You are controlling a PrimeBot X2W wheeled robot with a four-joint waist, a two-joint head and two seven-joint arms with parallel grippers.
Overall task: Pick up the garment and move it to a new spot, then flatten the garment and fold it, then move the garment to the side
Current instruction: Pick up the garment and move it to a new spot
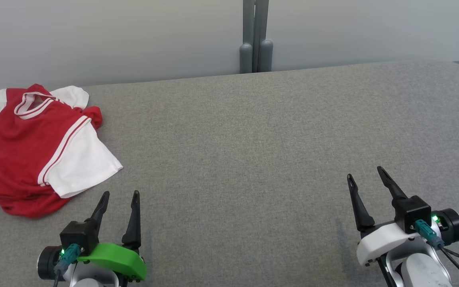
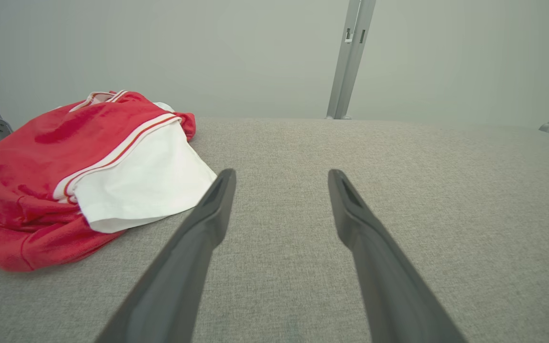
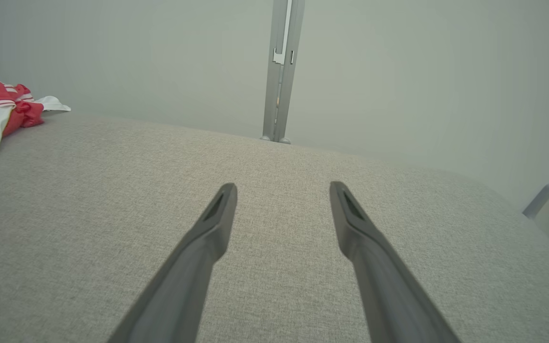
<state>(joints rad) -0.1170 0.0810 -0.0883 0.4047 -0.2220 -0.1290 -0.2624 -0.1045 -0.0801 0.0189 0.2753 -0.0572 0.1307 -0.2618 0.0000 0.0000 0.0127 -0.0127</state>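
The left gripper (image 1: 120, 193) at seven o'clock and the right gripper (image 1: 365, 172) at four o'clock hover spread and empty, the garment (image 1: 22, 151) lies crumpled at nine o'clock on the grey surface (image 1: 253, 139), so seemingly every step remains.

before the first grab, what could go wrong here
The garment lies bunched in layers, so the open left gripper might pinch only the loose white sleeve and drag the rest. It sits near the back-left edge of the grey surface, so a nudge could push it off. The right gripper is far across and may reach poorly.
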